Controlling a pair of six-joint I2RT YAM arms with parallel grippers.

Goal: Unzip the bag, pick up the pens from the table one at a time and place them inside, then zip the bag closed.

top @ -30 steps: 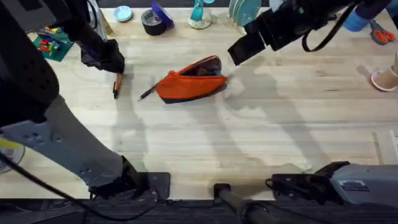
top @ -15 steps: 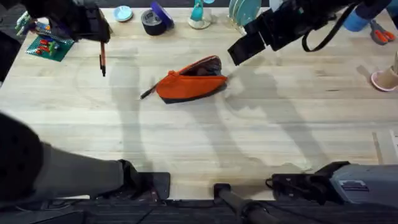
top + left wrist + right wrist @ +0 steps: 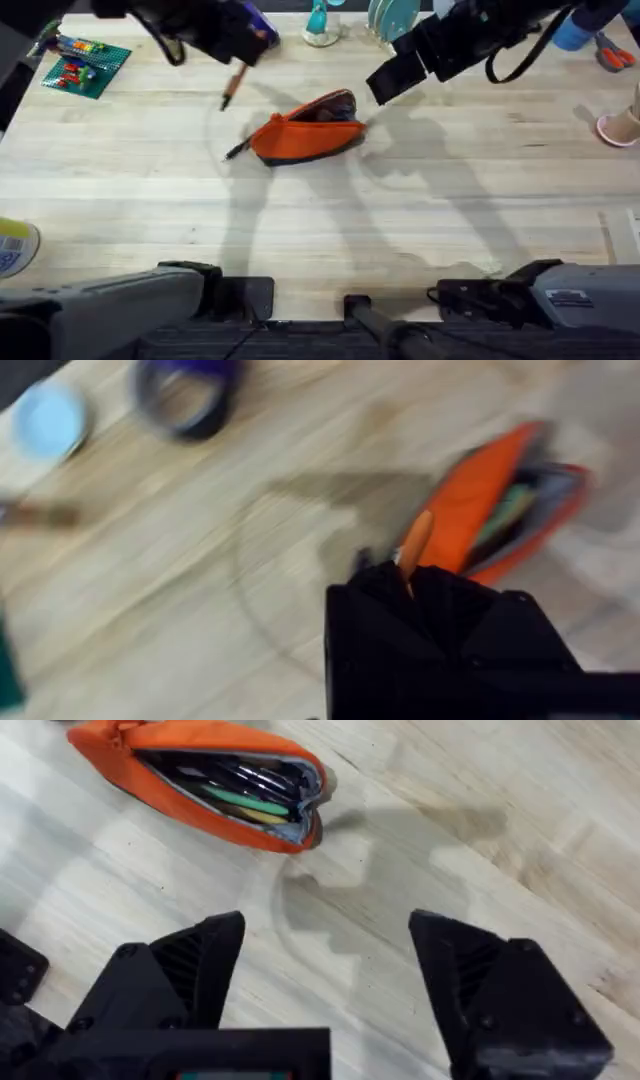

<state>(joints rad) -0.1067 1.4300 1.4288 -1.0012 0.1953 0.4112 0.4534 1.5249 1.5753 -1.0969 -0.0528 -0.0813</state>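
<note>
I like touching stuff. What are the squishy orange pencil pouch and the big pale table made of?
The orange pencil pouch looks like soft woven fabric: it sags and gapes open. The pale table looks like smooth light wood, judging by its long planks and visible grain.

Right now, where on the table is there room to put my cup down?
The wide bare planks of the table between the bag and the arm bases are free. It is crowded along the far edge: tape roll, brick plate and both arms.

Orange bag (image 3: 305, 135), pale grained table (image 3: 400, 230)
</note>
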